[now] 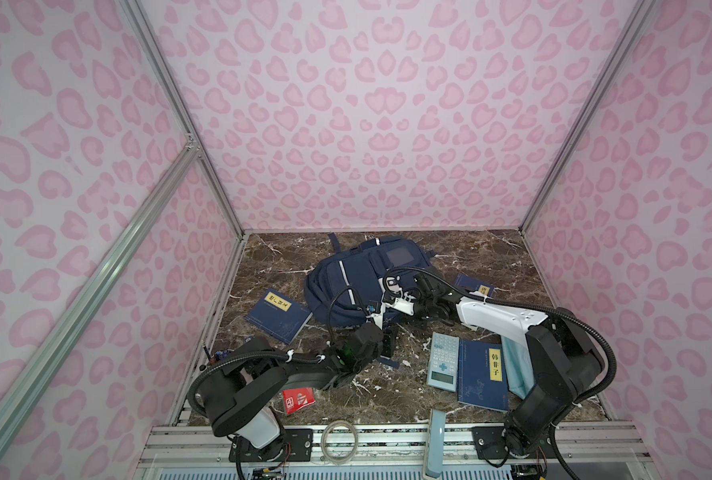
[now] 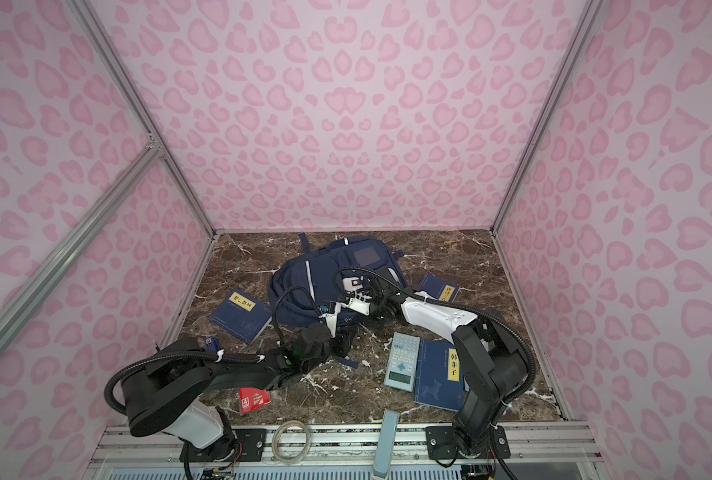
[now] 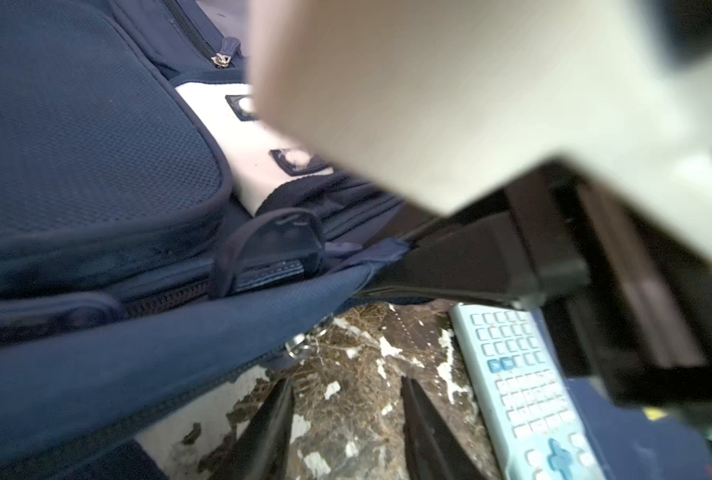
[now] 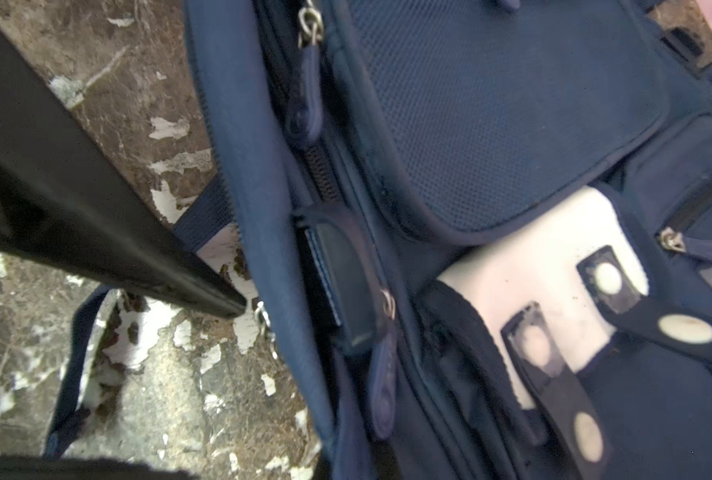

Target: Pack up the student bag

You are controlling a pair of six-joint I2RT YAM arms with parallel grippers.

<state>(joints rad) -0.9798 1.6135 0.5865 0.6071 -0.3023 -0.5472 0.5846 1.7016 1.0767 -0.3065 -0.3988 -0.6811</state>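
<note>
Robot-lab test cell: pink-patterned panel walls, aluminium framing, marble-print tabletop, arms bolted to front rail.

Left arm: matt black links, with one glossy white shell just above the base.
Right arm: black upper link and elbow; long white forearm shell dotted with small dark screw holes.
Status light: green glow on the left arm's black wrist housing.
Cabling: black ribbed conduit loops along both arms, tied on with white zip ties.
Bases: black square plates with screws at the corners.
Circuit board: small and blue, on the left arm's wrist.
Left tool: two slim, black, tapering fingers.
Right tool: black and wedge-shaped, with a blurred off-white body behind it.
</note>
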